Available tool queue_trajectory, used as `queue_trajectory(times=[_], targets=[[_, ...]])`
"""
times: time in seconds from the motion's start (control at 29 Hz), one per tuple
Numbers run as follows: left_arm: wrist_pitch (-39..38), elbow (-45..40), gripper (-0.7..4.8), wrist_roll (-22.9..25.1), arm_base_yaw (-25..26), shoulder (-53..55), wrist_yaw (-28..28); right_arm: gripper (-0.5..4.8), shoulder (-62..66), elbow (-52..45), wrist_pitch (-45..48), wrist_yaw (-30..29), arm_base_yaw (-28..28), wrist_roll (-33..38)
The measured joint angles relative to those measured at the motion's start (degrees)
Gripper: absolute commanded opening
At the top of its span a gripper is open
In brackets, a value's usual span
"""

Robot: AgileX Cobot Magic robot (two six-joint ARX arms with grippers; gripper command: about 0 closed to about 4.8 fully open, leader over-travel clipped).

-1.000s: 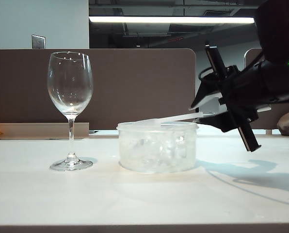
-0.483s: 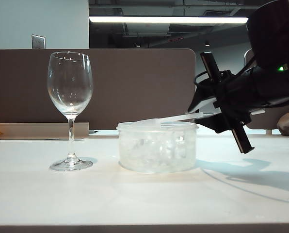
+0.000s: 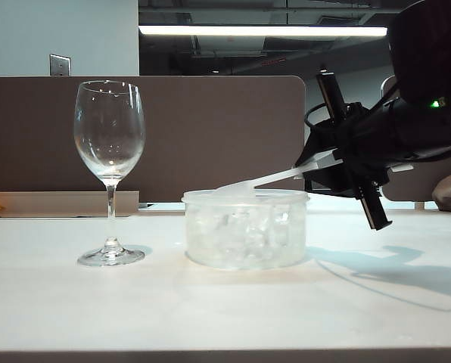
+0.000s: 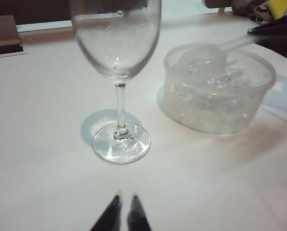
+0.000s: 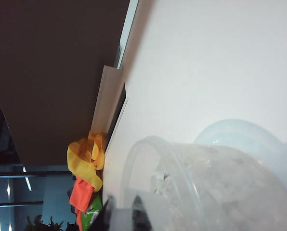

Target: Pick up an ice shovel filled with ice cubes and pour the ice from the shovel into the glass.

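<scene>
Right tool [image 3: 325, 160], right of frame in the exterior view, is clamped on the ice shovel [image 3: 275, 178] handle; shovel bowl rests in the tub [image 3: 245, 229] at centre. Left tool [image 4: 123, 211] is narrow, low over the bench [image 3: 210, 302]. The glass [image 3: 110, 170] stands left.

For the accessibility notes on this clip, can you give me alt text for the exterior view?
The right pincer grips the handle end of the ice shovel, whose bowl rests in a round plastic tub of ice cubes at mid-table. An empty glass stands upright left of the tub, apart from it. The left pincer is out of frame.
</scene>
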Motion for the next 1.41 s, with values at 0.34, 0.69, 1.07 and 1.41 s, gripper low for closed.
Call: queue_trajectory(times=[0.34, 0.69, 1.07, 1.41], targets=[[0.00, 0.00, 0.29, 0.00, 0.00, 0.00, 0.00, -0.01, 0.13, -0.07, 0.52, -0.42, -0.02, 3.61], [0.00, 0.00, 0.29, 0.00, 0.00, -0.02, 0.00, -0.01, 0.04, -0.20, 3.80, -0.55, -0.02, 7.93], [0.00, 0.00, 0.29, 0.00, 0.00, -0.04, 0.00, -0.01, -4.70, -2.01, 3.89, -1.05, -0.04, 10.32], [0.00, 0.00, 0.29, 0.00, 0.00, -0.04, 0.00, -0.02, -10.75, -1.99, 3.87, -1.16, -0.02, 10.71]])
